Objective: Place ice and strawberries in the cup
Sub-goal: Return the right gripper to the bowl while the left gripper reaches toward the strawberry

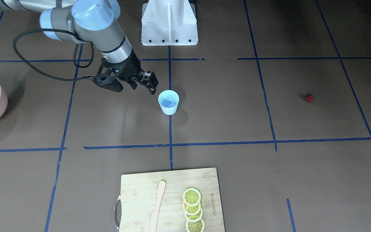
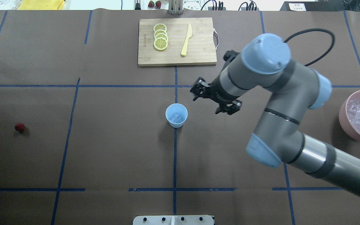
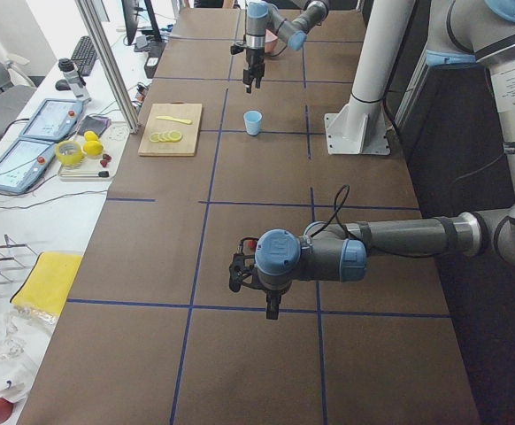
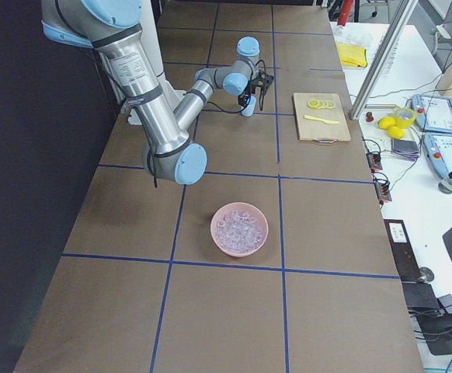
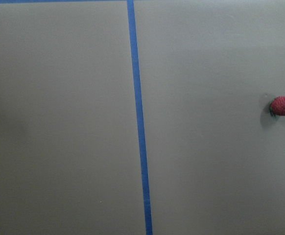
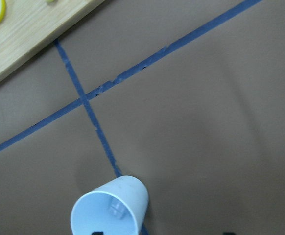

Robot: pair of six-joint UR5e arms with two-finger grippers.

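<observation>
The pale blue cup (image 2: 176, 115) stands upright at the table's middle, on a blue tape line, with a clear ice cube (image 2: 176, 117) inside. It also shows in the front view (image 1: 168, 102) and the right wrist view (image 6: 109, 208). My right gripper (image 2: 196, 93) is open and empty, hovering just beside the cup and above it, on its pink bowl side. The red strawberry (image 2: 19, 127) lies alone far on the table's left side and shows in the left wrist view (image 5: 282, 105). My left gripper (image 3: 236, 273) shows only in the exterior left view; it is open.
A pink bowl (image 2: 344, 109) filled with ice cubes sits at the table's right edge. A wooden cutting board (image 2: 198, 56) with lemon slices (image 2: 160, 40) and a pale knife (image 2: 186, 40) lies at the far side. The white robot base (image 1: 169, 22) stands at the near side.
</observation>
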